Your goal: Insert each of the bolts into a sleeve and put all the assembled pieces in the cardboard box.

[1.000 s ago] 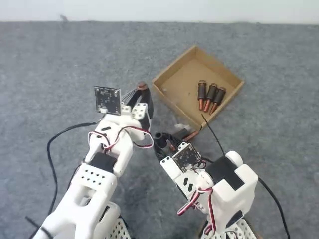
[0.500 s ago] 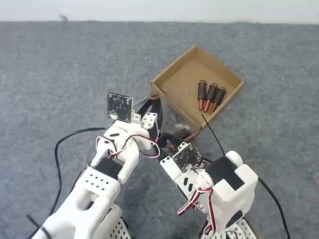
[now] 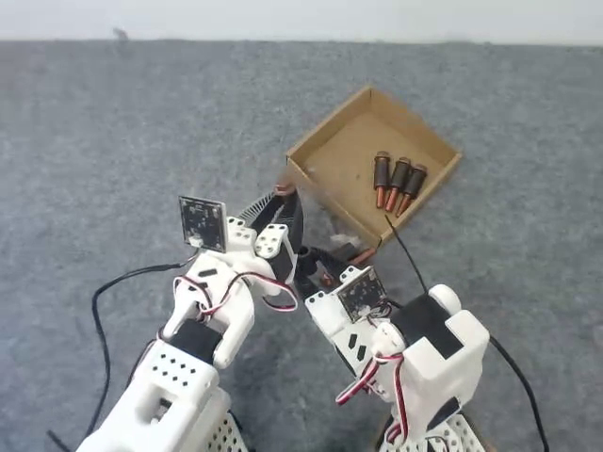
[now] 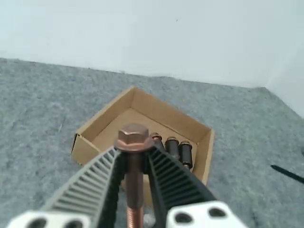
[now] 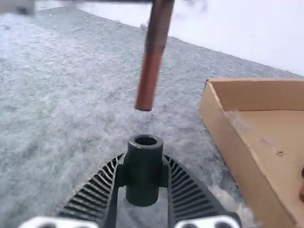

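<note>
In the left wrist view the bolt (image 4: 134,142) leaves the picture partway down its shank, so its tip is cut off. Its head and the left jaws cover the near corner of the cardboard box (image 4: 164,113) and parts of the three assembled pieces (image 4: 172,148). In the right wrist view the bolt's shank is blurred and cut by the edge before its head. The base of the sleeve (image 5: 144,166) is in view below the tips of the right jaws, and the box runs off the frame. In the high view both arms' bases are cut off at the lower edge.

white arms (image 3: 188,348), black ribbed pincers (image 4: 134,151)
</note>
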### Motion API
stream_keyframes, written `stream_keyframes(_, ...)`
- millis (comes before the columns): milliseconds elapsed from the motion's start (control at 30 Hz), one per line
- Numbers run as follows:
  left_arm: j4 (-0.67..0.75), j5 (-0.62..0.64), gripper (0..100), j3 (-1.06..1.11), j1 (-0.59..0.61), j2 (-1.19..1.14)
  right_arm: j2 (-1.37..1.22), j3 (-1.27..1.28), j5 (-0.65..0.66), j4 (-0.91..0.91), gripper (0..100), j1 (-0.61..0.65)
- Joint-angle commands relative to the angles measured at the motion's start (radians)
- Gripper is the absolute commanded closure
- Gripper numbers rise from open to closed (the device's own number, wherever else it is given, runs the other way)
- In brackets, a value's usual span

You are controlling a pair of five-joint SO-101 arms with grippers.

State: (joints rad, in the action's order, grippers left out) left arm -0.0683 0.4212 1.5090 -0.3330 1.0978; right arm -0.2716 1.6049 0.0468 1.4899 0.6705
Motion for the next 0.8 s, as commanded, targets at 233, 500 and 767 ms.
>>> stream_keyframes(233, -0.011, 0.009, 99, 0.007, -0.037, 0.037, 0.056, -0.028, -0.018, 0.027, 99.2, -0.012)
stream_keyframes(500, -0.017, 0.006, 99, 0.013, -0.049, 0.037, 0.058, -0.026, -0.015, 0.028, 99.2, -0.012)
stream_keyframes(767, -0.017, 0.005, 99, 0.035, -0.055, 0.037, 0.058, -0.023, -0.012, 0.028, 99.2, -0.015)
